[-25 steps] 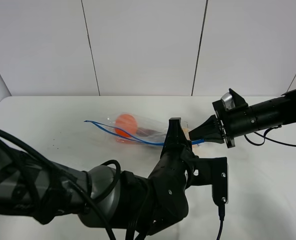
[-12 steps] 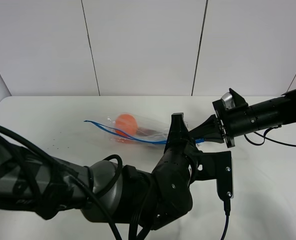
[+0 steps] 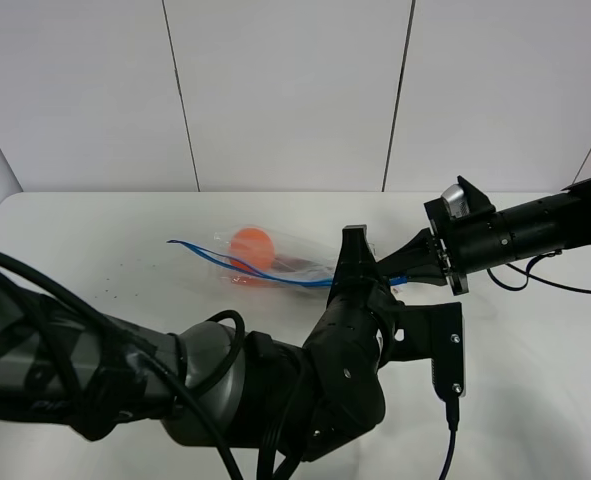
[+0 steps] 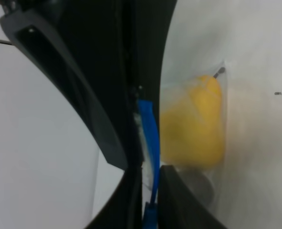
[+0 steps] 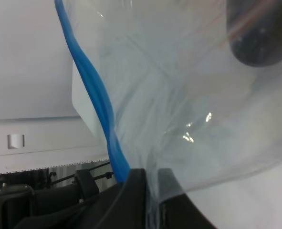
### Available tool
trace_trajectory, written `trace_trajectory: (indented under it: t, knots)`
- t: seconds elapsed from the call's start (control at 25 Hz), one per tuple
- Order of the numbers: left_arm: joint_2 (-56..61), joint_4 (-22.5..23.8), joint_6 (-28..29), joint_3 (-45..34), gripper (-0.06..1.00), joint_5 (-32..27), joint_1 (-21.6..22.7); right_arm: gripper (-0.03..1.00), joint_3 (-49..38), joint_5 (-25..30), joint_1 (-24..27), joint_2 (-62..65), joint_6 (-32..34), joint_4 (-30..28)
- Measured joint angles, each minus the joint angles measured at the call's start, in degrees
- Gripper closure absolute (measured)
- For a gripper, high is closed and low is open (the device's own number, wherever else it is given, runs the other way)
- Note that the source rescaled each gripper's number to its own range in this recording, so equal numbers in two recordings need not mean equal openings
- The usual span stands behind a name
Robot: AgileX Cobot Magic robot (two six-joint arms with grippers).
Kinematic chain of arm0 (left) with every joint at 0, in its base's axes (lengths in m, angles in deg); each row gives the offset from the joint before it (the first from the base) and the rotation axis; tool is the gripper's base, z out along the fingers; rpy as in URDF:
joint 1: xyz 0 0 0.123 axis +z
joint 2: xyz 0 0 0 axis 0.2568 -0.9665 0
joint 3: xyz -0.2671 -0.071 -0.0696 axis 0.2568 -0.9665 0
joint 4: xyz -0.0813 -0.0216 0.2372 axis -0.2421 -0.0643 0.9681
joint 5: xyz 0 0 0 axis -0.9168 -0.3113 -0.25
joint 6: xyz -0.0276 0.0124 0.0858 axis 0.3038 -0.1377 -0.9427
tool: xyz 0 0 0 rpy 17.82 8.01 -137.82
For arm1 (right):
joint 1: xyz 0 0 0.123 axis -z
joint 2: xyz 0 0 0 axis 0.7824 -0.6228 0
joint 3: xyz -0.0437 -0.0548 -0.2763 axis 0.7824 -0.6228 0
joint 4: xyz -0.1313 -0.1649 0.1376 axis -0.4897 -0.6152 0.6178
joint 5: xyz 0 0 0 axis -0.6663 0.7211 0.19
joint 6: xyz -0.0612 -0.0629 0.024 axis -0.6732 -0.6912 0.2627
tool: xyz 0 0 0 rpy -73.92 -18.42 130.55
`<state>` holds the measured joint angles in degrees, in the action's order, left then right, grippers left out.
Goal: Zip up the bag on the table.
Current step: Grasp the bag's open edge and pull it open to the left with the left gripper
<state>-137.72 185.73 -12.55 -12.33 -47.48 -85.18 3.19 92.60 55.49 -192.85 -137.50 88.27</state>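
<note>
Soft clear plastic makes the bag (image 3: 275,262) limp and slippery, it is judged, so it is best taken by the stiffer blue zip strip (image 4: 150,138). On the near side of the bag, the left gripper (image 4: 149,191) is clamped on this strip, its jaws closer than a second ago. The bag is laid on the table (image 3: 95,240). At its right end the right gripper (image 3: 390,270) is pinched shut on the corner, unchanged.

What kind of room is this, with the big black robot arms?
Probably a robot test lab, not a home: a plain white table, bare white wall panels, and cabled black arms whose left gripper and right gripper pinch a clear bag.
</note>
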Motion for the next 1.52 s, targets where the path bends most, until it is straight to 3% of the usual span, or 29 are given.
trace_trajectory:
  t: [0.24, 0.36, 1.52]
  knots:
    - [0.0, -0.89, -1.94, 0.0, 0.89, -0.24, 0.0, 0.97, 0.0, 0.0, 0.0, 0.0, 0.0, 0.0]
    - [0.0, -1.02, -2.15, 0.0, 0.94, -0.41, 0.0, 0.97, 0.0, 0.05, 0.0, 0.0, 0.0, 0.0]
    - [0.39, -0.68, -2.08, -7.44, 0.94, -7.64, 0.19, 0.97, 0.0, 0.11, -0.22, 0.0, 0.0, -0.67]
